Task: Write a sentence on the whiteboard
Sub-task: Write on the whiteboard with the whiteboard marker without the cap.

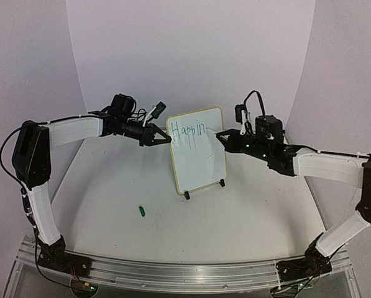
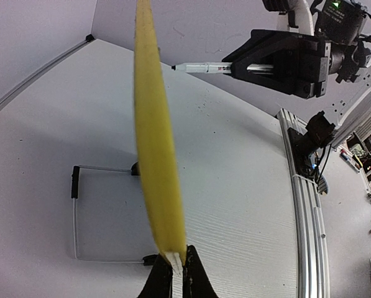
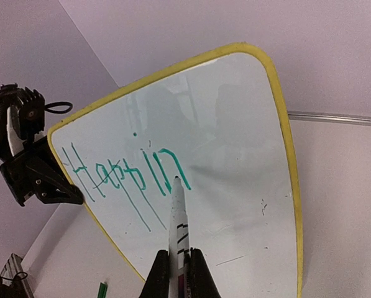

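- Board [image 1: 201, 164] stands upright on its two black feet in the middle of the table [image 1: 247, 217], between the two arms.
- Left claw [image 1: 167, 141] is pinched on the board's yellow left edge, near the top corner.
- Right claw [image 1: 217, 135] is clamped on a white marker [image 3: 176, 217], with the tip just off the board face.
- Lettering [image 1: 188, 130] is thin and green, one line along the top, and reads "Happin" — the marker tip sits just after the "n".
- Green cap [image 1: 141, 211] lies on the table left of the board, well apart from it.
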{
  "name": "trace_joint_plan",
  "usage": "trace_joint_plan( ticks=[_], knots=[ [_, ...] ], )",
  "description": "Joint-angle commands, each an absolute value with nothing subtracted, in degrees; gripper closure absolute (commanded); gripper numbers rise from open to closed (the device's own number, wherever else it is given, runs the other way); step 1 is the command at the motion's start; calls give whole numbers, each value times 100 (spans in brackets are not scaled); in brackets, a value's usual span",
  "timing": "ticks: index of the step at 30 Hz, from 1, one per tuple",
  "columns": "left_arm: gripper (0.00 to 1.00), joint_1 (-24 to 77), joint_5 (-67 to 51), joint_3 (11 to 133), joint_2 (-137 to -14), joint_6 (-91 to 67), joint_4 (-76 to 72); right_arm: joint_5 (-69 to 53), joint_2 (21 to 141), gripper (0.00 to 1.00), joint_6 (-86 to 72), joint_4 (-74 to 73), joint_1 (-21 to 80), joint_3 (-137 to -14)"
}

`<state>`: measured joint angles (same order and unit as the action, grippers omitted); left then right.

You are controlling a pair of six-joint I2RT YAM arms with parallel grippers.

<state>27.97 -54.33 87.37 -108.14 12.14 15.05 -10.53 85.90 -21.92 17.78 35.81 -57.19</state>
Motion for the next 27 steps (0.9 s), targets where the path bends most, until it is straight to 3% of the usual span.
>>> trace_joint_plan(
  ticks=[1,27],
  knots=[
    [100,2829,-5396,8816,-10883,1359,1875,-1090,8272,100,-2215,1898,3595,-5784],
    [100,2830,-5396,8824,-10899,1365,1880,-899,8930,100,-2080,1864,3590,-6231]
  ],
)
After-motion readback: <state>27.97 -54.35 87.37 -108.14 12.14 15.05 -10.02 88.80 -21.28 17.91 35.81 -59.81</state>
